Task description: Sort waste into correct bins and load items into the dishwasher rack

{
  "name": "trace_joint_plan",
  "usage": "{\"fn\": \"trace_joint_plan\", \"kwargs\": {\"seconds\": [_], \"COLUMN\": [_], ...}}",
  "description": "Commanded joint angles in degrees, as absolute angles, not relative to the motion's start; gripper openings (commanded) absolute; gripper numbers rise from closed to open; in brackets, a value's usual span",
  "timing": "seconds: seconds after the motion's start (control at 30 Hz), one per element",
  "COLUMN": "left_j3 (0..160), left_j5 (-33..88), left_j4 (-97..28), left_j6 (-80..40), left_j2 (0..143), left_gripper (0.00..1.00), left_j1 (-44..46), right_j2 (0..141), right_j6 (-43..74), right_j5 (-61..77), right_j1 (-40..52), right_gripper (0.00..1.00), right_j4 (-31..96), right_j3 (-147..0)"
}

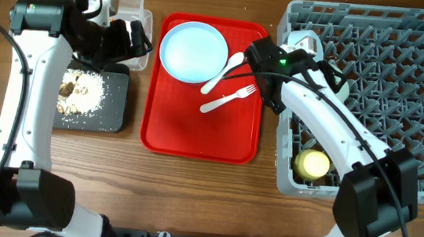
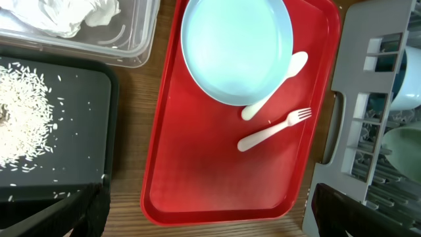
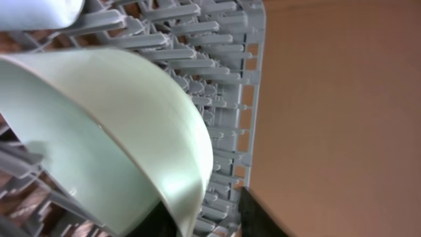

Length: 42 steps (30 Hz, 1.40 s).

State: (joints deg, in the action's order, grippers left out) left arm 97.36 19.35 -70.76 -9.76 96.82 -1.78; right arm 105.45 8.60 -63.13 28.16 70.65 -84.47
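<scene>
The light blue plate [image 1: 194,49] [image 2: 233,46], white spoon [image 1: 225,71] [image 2: 276,82] and fork [image 1: 230,98] [image 2: 273,130] lie on the red tray. My left gripper [image 1: 137,41] [image 2: 210,217] is wide open and empty, between the clear tub [image 1: 134,0] [image 2: 131,49] and the red tray. A white napkin [image 2: 72,16] lies in the tub. Beige scraps [image 1: 73,88] lie on the black tray [image 1: 110,112] [image 2: 85,145]. My right gripper [image 1: 326,70] [image 3: 217,220] is open astride the pale green bowl's [image 3: 99,131] rim in the grey rack [image 1: 390,74] [image 3: 223,85]. The yellow cup [image 1: 314,162] sits in the rack. The red wrapper is out of view.
The red tray [image 1: 194,136] [image 2: 217,171] lies between the bins and the rack. A light blue bowl [image 2: 408,92] stands in the rack next to the green one. Bare wooden table shows in front of the trays.
</scene>
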Motion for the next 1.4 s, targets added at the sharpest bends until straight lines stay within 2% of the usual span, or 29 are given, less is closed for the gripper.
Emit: {"fn": "trace_joint_plan", "kwargs": {"seconds": [0.0, 0.1, 0.17, 0.37, 0.5, 0.6, 0.67, 0.73, 0.77, 0.8, 0.87, 0.97, 1.1, 1.23, 1.37], "left_j3": [97.8, 97.8, 97.8, 97.8, 97.8, 97.8, 97.8, 97.8, 97.8, 97.8, 97.8, 97.8, 97.8, 97.8, 97.8], "left_j5": [19.4, 19.4, 19.4, 19.4, 19.4, 19.4, 19.4, 19.4, 19.4, 19.4, 19.4, 19.4, 19.4, 19.4, 19.4], "left_j4": [-70.8, -70.8, -70.8, -70.8, -70.8, -70.8, -70.8, -70.8, -70.8, -70.8, -70.8, -70.8, -70.8, -70.8, -70.8], "left_j6": [-9.7, -9.7, -9.7, -9.7, -9.7, -9.7, -9.7, -9.7, -9.7, -9.7, -9.7, -9.7, -9.7, -9.7, -9.7], "left_j2": [96.7, 96.7, 96.7, 96.7, 96.7, 96.7, 96.7, 96.7, 96.7, 96.7, 96.7, 96.7, 96.7, 96.7, 96.7], "left_gripper": [1.00, 1.00, 1.00, 1.00, 1.00, 1.00, 1.00, 1.00, 1.00, 1.00, 1.00, 1.00, 1.00, 1.00, 1.00], "left_j1": [-1.7, -1.7, -1.7, -1.7, -1.7, -1.7, -1.7, -1.7, -1.7, -1.7, -1.7, -1.7, -1.7, -1.7, -1.7], "right_j2": [106.5, 106.5, 106.5, 106.2, 104.8, 102.5, 101.7, 101.8, 101.8, 101.8, 101.8, 102.6, 110.8, 119.6, 125.4], "right_j6": [8.7, 8.7, 8.8, 8.8, 9.0, 9.1, 9.1, 10.4, 11.8, 14.9, 21.9, 30.6, 39.5, 42.3, 44.2], "right_j5": [-60.4, -59.8, -59.5, -51.2, -38.8, -24.3, -6.1, 2.9, 6.1, 8.1, 7.8, 5.7, 3.8, 2.9, 1.7], "right_j1": [29.0, 30.7, 31.8, 32.3, 32.3, 32.3, 32.3, 32.3, 32.3, 32.3, 32.3, 32.3, 32.3, 32.3, 32.2], "right_gripper": [0.55, 0.69, 0.75, 0.79, 0.80, 0.78, 0.78, 0.77, 0.73, 0.64, 0.55, 0.54, 0.50, 0.45, 0.43], "right_j4": [70.8, 70.7, 70.7, 70.8, 70.5, 66.6, 61.0, 57.4, 55.4, 50.8, 44.7, 37.8, 32.3, 29.1, 26.8], "right_j3": [-84.1, -84.1, -84.7, -89.7, -95.5, -97.3, -97.3, -97.1, -96.8, -95.9, -94.3, -92.1, -92.1, -92.1, -92.1]}}
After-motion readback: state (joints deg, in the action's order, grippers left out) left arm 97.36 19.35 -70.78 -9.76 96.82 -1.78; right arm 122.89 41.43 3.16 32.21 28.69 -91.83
